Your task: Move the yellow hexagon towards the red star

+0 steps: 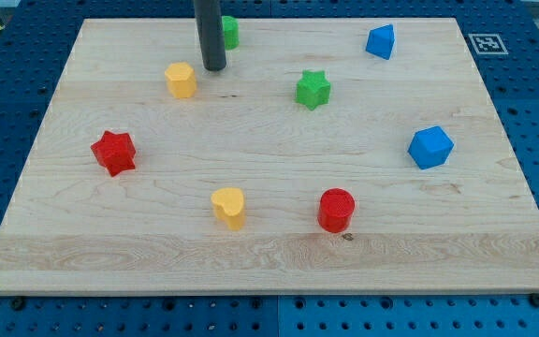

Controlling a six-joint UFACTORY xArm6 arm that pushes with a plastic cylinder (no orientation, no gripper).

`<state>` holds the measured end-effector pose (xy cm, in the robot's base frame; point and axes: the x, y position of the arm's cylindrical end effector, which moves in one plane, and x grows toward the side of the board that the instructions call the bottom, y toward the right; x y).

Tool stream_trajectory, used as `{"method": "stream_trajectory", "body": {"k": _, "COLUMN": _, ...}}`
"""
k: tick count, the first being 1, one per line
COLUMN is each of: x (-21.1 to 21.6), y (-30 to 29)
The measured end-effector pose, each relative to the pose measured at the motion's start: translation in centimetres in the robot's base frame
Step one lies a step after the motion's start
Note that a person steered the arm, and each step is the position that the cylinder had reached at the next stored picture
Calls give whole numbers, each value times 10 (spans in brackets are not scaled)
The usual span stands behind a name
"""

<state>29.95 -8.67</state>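
Nearest the view's bottom edge: a red cylinder (336, 210) and, to its left, a yellow heart (229, 206), both standing on the wooden board (269, 267). The two are apart, not touching.

Red star (113, 152): at the view's left, mid-height, clear of all other blocks.

Yellow hexagon (182, 80): upper left area, above and to the right of the red star, well apart from it.

My tip (214, 67): resting on the board just to the right of the yellow hexagon; a narrow gap shows between them. The rod rises straight out of the view's top. No jaws are fitted; the rod holds nothing.

Green block (229, 31): directly behind the rod, partly hidden; shape cannot be determined.

Green star (313, 89): right of the tip, near the board's upper middle.

Blue blocks: a small one (380, 41) at upper right, a larger one (430, 147) at right, mid-height. Both are faceted; exact shapes unclear.
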Motion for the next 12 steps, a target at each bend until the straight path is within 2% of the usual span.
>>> {"method": "stream_trajectory", "body": {"k": 4, "x": 0, "y": 0}}
{"method": "stream_trajectory", "body": {"k": 6, "x": 14, "y": -33}}
{"method": "stream_trajectory", "body": {"k": 9, "x": 47, "y": -50}}
{"method": "stream_trajectory", "body": {"k": 11, "x": 56, "y": -87}}
{"method": "stream_trajectory", "body": {"k": 12, "x": 56, "y": -70}}
